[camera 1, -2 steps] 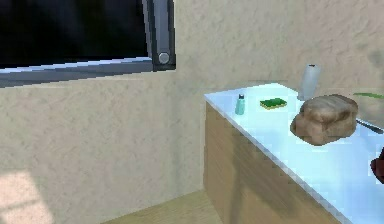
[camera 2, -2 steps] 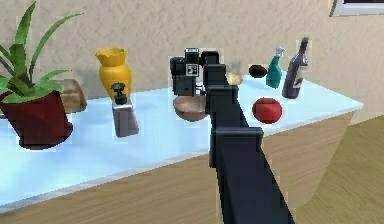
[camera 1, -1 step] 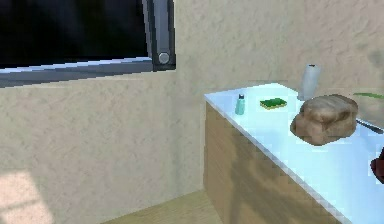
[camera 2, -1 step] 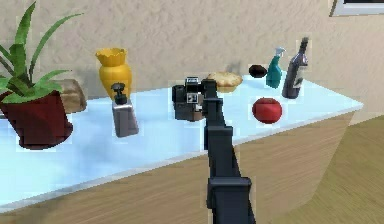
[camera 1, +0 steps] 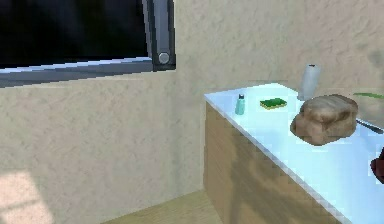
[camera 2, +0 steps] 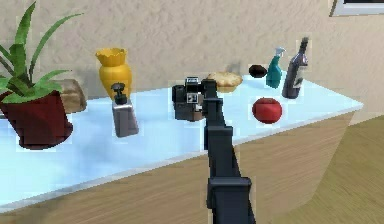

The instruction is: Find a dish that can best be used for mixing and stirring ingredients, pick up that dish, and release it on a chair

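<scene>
counter [camera 2: 330,105]: long pale top across your arm side view. arm [camera 2: 225,170]: dark bar up from 6 o'clock. plant [camera 2: 35,100]: red pot, at 9 o'clock. pie [camera 2: 228,80]: tan, round, no long axis, on the counter just at the claw's 2 o'clock. claw [camera 2: 184,102]: at the arm's far end; you cannot tell its spread or whether it holds anything. your reach likely goes toward 2 o'clock.
</scene>
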### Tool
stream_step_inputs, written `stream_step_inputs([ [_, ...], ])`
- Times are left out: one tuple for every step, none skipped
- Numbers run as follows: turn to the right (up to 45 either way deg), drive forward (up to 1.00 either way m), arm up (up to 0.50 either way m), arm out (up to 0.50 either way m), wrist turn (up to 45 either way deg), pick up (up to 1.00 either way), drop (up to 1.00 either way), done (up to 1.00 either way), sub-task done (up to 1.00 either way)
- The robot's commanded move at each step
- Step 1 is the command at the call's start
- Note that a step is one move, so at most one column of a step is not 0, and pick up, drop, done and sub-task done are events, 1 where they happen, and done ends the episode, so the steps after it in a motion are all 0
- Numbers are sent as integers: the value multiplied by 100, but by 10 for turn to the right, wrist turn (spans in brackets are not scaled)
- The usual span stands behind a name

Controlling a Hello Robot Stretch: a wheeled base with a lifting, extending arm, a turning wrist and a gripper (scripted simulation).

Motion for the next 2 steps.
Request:
stream_step_inputs([
  [0, 0, 8, 0, 0, 0, 0, 0, 0],
  [0, 0, 0, 0, -450, 0, 0, 0, 0],
])
